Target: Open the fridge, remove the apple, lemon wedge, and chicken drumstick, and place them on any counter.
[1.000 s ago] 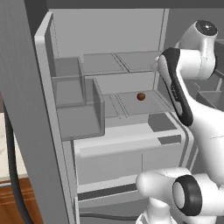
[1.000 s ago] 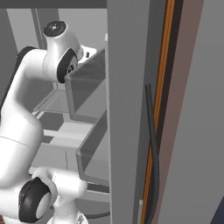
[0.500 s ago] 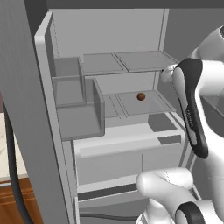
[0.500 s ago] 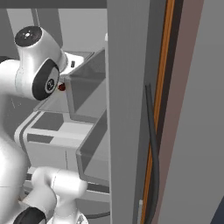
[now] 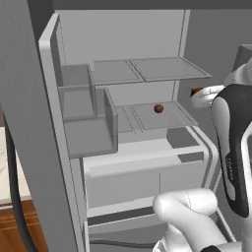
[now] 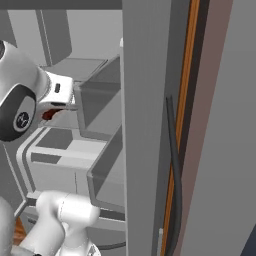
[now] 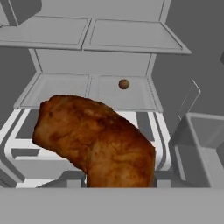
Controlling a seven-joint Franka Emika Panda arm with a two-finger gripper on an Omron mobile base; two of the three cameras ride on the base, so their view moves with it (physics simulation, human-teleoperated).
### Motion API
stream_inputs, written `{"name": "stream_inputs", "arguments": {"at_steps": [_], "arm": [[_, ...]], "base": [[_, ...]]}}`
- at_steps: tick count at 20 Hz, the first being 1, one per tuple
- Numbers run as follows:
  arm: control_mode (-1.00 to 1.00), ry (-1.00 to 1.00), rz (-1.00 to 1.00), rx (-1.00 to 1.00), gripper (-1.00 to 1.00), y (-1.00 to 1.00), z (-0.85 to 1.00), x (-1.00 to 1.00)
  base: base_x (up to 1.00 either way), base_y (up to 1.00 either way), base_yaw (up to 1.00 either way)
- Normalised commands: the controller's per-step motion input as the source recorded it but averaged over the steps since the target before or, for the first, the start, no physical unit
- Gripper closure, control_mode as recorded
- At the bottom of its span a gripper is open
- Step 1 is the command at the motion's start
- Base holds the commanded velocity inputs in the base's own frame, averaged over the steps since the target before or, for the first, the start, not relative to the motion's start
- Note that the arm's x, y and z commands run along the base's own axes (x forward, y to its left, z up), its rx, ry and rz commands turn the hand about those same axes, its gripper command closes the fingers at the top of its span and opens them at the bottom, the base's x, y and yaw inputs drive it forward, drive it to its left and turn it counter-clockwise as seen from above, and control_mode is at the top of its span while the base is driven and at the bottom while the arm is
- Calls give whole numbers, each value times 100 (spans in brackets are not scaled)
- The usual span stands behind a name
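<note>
The fridge [image 5: 123,44] stands open, its grey door [image 5: 29,128] swung out on the left. The apple [image 5: 158,108] is a small dark ball on the middle glass shelf, also seen in the hand view [image 7: 124,84]. My gripper [image 6: 56,111] is shut on the chicken drumstick [image 7: 96,140], a big roasted-brown piece that covers the fingertips in the hand view. The drumstick [image 5: 196,91] hangs at the fridge's right side, in front of the shelves and right of the apple. The lemon wedge is out of view. A strip of the counter [image 5: 4,167] shows at the far left.
Door bins [image 5: 91,123] jut from the left door, and another bin [image 6: 100,100] sits close to the right of my hand. White drawers [image 5: 142,172] lie below the shelves. A black cable [image 5: 12,197] hangs by the left door. My arm's own links fill the lower right.
My hand has drawn back out of the fridge, down and to the right, carrying the drumstick with it. The apple has stayed on its shelf.
</note>
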Motion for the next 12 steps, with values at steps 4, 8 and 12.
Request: {"name": "stream_inputs", "arguments": {"at_steps": [4, 8, 12], "arm": [[-100, 0, 0, -2, 100, 25, 0, -62], [-100, 1, 0, -2, 100, 23, 0, -35], [-100, 0, 0, 0, 100, 10, 0, -3]], "base": [[0, 0, 0], [0, 0, 0], [0, 0, 0]]}}
